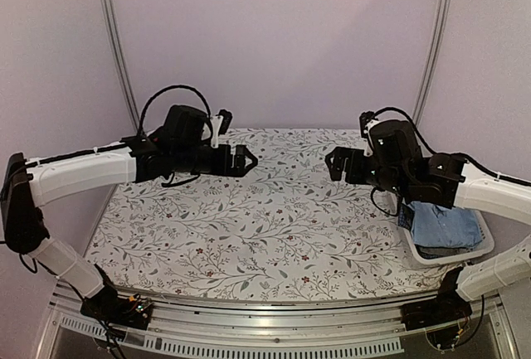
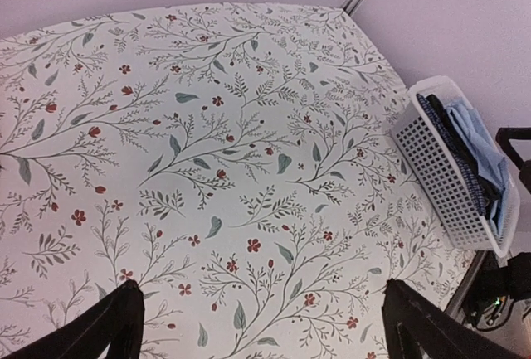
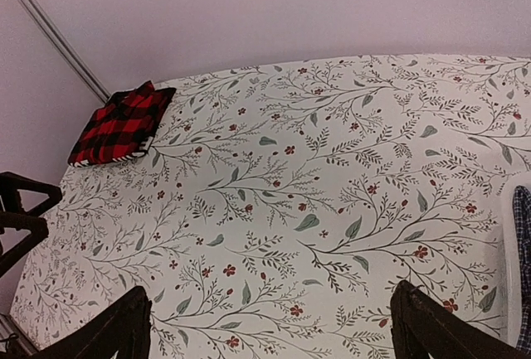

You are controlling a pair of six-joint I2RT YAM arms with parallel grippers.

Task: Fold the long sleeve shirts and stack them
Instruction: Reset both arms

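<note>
Left gripper (image 1: 250,161) and right gripper (image 1: 330,164) are held open, empty. A folded shirt (image 3: 120,125) is seen on the tabletop (image 3: 332,168), far left corner; more shirts (image 2: 477,139) in a basket (image 2: 440,181) at the right edge. Limp, light cloth is likely best pinched at a fold.

Probably a robot test booth in a lab: plain lilac walls (image 1: 282,36), metal corner poles (image 1: 118,44), a floral-covered table (image 1: 274,226) edged by an aluminium rail (image 1: 265,324).
</note>
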